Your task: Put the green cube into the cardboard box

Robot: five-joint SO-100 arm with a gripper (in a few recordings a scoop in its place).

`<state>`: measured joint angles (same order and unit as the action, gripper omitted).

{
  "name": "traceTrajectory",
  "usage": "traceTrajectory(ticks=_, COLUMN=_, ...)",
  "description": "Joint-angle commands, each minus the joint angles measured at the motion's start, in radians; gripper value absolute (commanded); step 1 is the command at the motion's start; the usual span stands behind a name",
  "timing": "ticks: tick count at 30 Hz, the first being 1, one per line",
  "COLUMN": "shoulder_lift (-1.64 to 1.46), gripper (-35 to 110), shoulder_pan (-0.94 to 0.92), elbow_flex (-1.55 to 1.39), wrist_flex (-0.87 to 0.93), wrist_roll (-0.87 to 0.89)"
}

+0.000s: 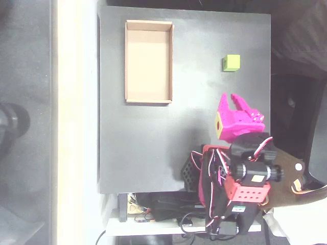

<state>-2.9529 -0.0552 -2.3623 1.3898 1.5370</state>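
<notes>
gripper (230, 98) jaws unclear, green cube (231, 63) apart

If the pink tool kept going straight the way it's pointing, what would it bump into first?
Probably the green cube. The tool points toward the top of the overhead view, and the cube sits just ahead, with bare black table between. Its height is unclear from above, so it might pass over the cube.

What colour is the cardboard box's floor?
Plain light brown, seen in the overhead view: cardboard box.
</notes>
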Motion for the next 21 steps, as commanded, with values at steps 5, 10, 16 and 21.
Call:
traceTrajectory(ticks=5, shoulder_lift=0.364, gripper=6, shoulder_pan=-0.008, elbow_flex=0.440, wrist_flex=0.003, wrist_roll=0.005)
traceTrajectory(ticks=10, shoulder_lift=0.586, gripper=6, shoulder_pan=-0.020, elbow_flex=0.701, wrist_flex=0.003, wrist_roll=0.005)
traceTrajectory(ticks=16, shoulder_lift=0.821, gripper=7, shoulder_pan=-0.023, elbow_flex=0.905, wrist_flex=0.003, wrist_roll=0.008)
traceTrajectory(ticks=21, shoulder_lift=0.962, gripper=7, shoulder_pan=-0.028, elbow_flex=0.974, wrist_flex=0.003, wrist_roll=0.005)
